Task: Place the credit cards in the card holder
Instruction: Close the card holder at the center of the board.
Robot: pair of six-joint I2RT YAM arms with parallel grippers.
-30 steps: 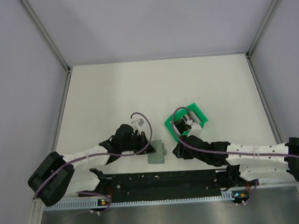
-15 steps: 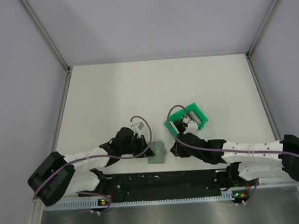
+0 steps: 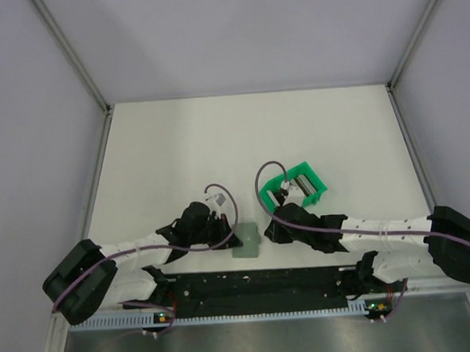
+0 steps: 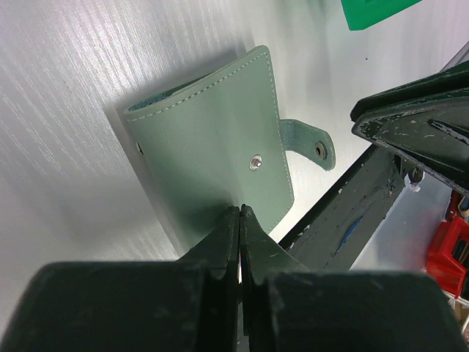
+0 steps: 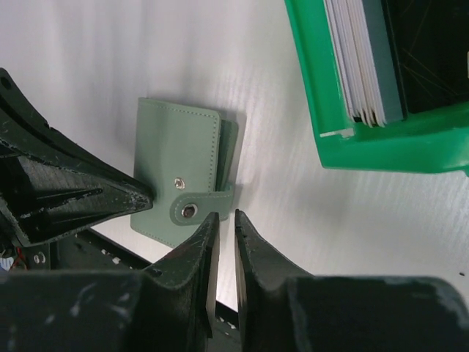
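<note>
The card holder (image 3: 247,241) (image 4: 209,150) (image 5: 179,176) is a grey-green wallet lying closed on the table near the front edge, its snap strap (image 5: 201,205) sticking out unfastened from the side. My left gripper (image 3: 231,237) (image 4: 239,213) is shut, its tips resting on the wallet's edge with nothing between them. My right gripper (image 3: 269,233) (image 5: 225,216) hovers at the strap side with only a narrow gap between its jaws and bare table showing in it. The credit cards (image 5: 363,59) (image 3: 301,185) stand on edge in the green bin (image 5: 381,143) (image 3: 271,194).
A black rail (image 3: 258,285) runs along the table's near edge just in front of the wallet. The left gripper's fingers (image 5: 80,194) fill the space left of the wallet in the right wrist view. Grey walls enclose the white table (image 3: 217,137).
My right gripper has moved left from the green bin to the wallet's strap side and its jaws have narrowed. The left gripper stays shut against the wallet.
</note>
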